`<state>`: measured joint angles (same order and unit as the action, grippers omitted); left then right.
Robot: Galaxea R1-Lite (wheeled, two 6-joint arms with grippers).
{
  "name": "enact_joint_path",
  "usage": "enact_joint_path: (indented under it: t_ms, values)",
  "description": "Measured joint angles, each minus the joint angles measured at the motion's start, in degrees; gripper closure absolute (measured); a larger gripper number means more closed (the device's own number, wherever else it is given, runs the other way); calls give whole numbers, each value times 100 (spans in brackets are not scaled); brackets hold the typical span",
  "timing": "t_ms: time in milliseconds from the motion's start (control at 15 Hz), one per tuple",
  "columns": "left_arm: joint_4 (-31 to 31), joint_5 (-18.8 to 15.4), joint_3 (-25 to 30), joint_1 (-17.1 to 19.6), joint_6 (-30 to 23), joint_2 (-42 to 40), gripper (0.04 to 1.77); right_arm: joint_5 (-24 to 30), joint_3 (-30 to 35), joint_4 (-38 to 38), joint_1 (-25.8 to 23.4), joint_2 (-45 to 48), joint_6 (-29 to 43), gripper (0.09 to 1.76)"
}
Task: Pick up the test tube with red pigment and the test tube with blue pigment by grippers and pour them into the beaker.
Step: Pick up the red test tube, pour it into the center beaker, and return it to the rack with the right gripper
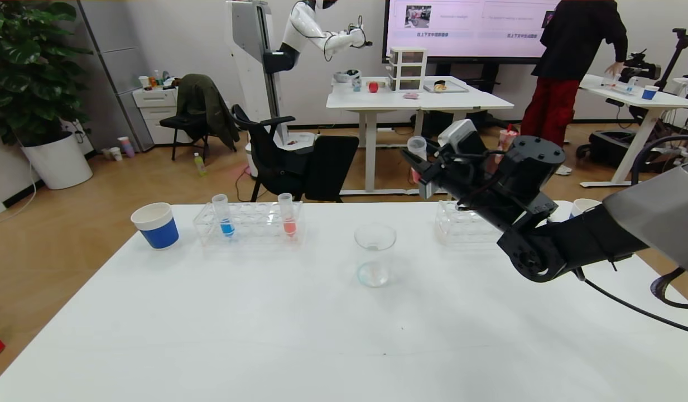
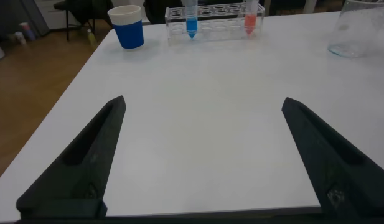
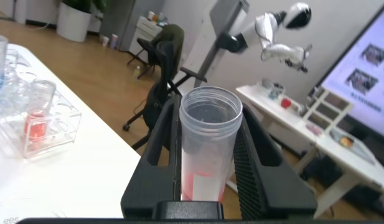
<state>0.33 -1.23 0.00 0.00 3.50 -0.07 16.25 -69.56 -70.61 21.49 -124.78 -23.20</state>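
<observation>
While the right claw hangs raised over the far right part of the table, its two black fingers are clamped on the test tube with red pigment, held upright with its open rim uppermost and a little red liquid low inside. In the head view that tube shows at the claw's far tip, up and to the right of the beaker, well apart from it. The beaker stands upright near the middle of the table, clear, with only a faint film at its bottom.

The test tube with blue pigment stands upright in the clear rack at the far left of the table, toward the rack's left end. A tube with paler salmon liquid stands toward the right end of that rack. A blue-and-white paper cup sits just left of the rack. A second clear rack lies at the far right, partly behind the right arm.

The left claw sits low over the near left of the table, fingers spread wide apart and holding nothing.
</observation>
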Motion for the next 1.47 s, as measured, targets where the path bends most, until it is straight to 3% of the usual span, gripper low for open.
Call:
enact_joint_path:
  t_ms: [333,733,1133,1467]
  values:
    - [0,2,0,0,0,0,6,1228,-43,-69,-88,-247,-1459,135]
    - [0,2,0,0,-2,0,6,2139,-345,-299,-245,-683,-3073,135]
    - [0,2,0,0,0,0,6,2729,-1381,-304,-300,-1312,-4406,135]
    - [0,0,0,0,-2,0,6,3094,-1927,-321,-276,-1760,-4909,135]
